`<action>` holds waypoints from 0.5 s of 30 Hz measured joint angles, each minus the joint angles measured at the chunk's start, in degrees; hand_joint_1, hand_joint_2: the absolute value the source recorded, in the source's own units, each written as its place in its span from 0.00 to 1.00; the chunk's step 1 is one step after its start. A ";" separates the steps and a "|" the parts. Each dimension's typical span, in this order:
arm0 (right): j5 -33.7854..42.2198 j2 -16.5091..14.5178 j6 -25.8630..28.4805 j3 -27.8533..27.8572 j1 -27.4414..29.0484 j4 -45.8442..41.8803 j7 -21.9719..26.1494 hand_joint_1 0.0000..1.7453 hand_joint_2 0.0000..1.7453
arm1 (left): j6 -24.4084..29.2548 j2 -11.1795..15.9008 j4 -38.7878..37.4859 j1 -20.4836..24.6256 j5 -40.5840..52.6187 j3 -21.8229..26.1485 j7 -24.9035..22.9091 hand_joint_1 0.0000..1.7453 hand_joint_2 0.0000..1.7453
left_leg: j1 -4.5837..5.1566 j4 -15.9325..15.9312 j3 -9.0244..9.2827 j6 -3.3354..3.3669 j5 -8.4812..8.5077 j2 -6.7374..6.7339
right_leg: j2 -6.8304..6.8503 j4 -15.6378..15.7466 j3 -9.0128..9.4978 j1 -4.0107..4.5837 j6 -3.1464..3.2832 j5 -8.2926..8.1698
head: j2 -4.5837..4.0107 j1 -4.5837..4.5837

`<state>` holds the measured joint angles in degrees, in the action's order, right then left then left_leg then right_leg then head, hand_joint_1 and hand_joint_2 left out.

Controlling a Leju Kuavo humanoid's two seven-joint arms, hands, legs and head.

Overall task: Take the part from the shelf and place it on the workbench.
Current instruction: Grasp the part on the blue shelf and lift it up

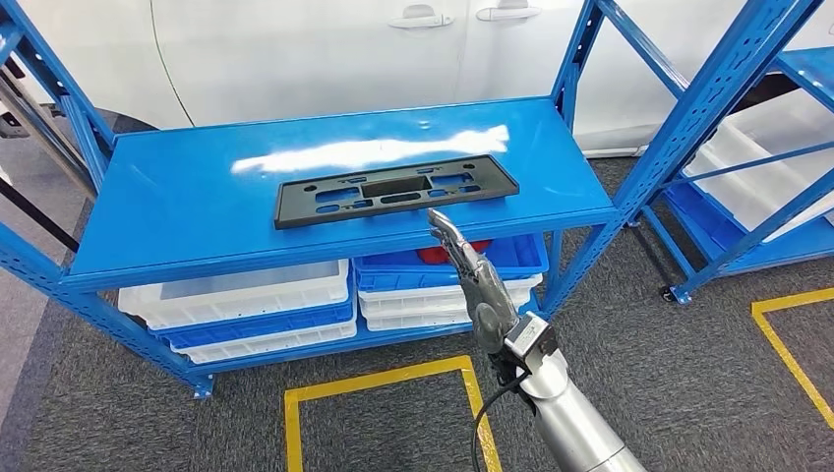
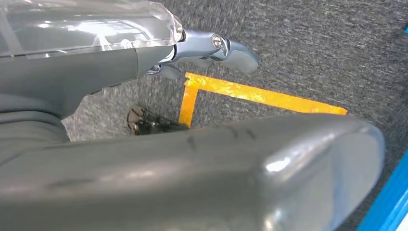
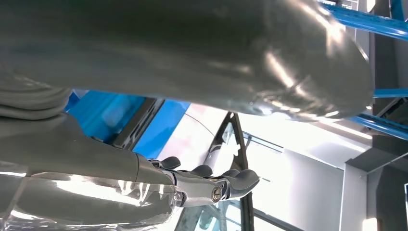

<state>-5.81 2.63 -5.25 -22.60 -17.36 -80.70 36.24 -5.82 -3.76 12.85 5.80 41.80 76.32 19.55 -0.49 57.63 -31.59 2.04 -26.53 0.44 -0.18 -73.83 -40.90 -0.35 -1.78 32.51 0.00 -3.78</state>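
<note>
Blue metal made up the big shelf [image 1: 177, 211], which stood on grey carpet [image 1: 118, 413] marked with yellow tape [image 1: 379, 379]. White and blue bins [image 1: 246, 295] sat stacked under its top board. On that board lay the flat black part [image 1: 393, 190]. The right hand [image 1: 470, 265] reached up just in front of the part, its fingers [image 3: 240, 179] straight, apart and holding nothing. The left hand [image 2: 144, 159] hung over the carpet, empty, with fingers spread.
</note>
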 joint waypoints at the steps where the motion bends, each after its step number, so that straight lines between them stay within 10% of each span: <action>1: 0.00 0.01 0.00 0.00 -0.01 0.01 -0.03 0.00 0.00 | 0.01 0.00 0.00 -0.04 -0.01 0.00 -0.02 0.00 0.00 | 0.07 -0.01 0.60 -0.04 -0.40 0.03 | 0.00 2.44 0.39 0.06 0.27 -2.35 | 0.00 0.00; 3: 0.00 0.01 0.00 0.00 -0.09 0.01 -0.05 0.00 0.00 | 0.01 -0.12 -0.04 -0.05 -0.01 0.00 -0.06 0.00 0.00 | 0.19 -0.10 1.82 -0.24 -1.26 0.06 | 0.04 10.37 3.05 0.44 1.21 -7.69 | 0.00 -0.01; 5: 0.01 0.02 -0.01 -0.02 -0.26 -0.01 -0.09 0.00 0.00 | 0.00 -0.29 -0.12 0.05 -0.02 0.00 -0.11 0.00 0.00 | 0.21 -0.36 2.37 -0.72 -1.90 0.05 | 0.08 15.50 4.83 0.96 2.03 -9.36 | 0.00 0.04; 10: 0.04 0.01 -0.03 -0.08 -0.37 -0.05 -0.09 0.00 0.00 | 0.19 -0.22 -0.15 0.08 -0.16 0.00 -0.54 0.00 0.00 | 0.23 3.21 2.15 -2.14 -3.40 -0.10 | -0.03 17.38 7.40 0.60 3.29 -8.43 | 0.00 0.09; 13: -0.14 -0.03 -0.08 -0.23 -0.19 0.03 -0.05 0.00 0.00 | 1.04 -0.22 -0.15 -0.06 -0.09 0.01 -1.47 0.00 0.00 | -0.08 13.08 -3.61 -2.66 -7.72 -0.11 | 0.09 17.51 8.62 0.56 3.67 -7.43 | 0.00 0.08; 15: -0.33 -0.02 -0.10 -0.37 0.03 0.30 0.03 0.00 0.00 | 2.08 -0.22 -0.15 -0.53 0.33 0.02 -2.81 0.00 0.00 | -0.28 15.76 -6.51 -3.10 -7.31 -0.12 | -0.06 17.39 9.43 0.52 3.53 -6.61 | 0.00 0.08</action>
<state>-6.15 2.62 -5.34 -22.97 -17.34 -80.40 36.28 -3.75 -3.98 12.70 5.27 42.13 76.35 16.74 -0.76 73.39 -38.10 -1.05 -33.84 0.32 -0.24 -56.44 -31.47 0.17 1.75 25.90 0.00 -3.70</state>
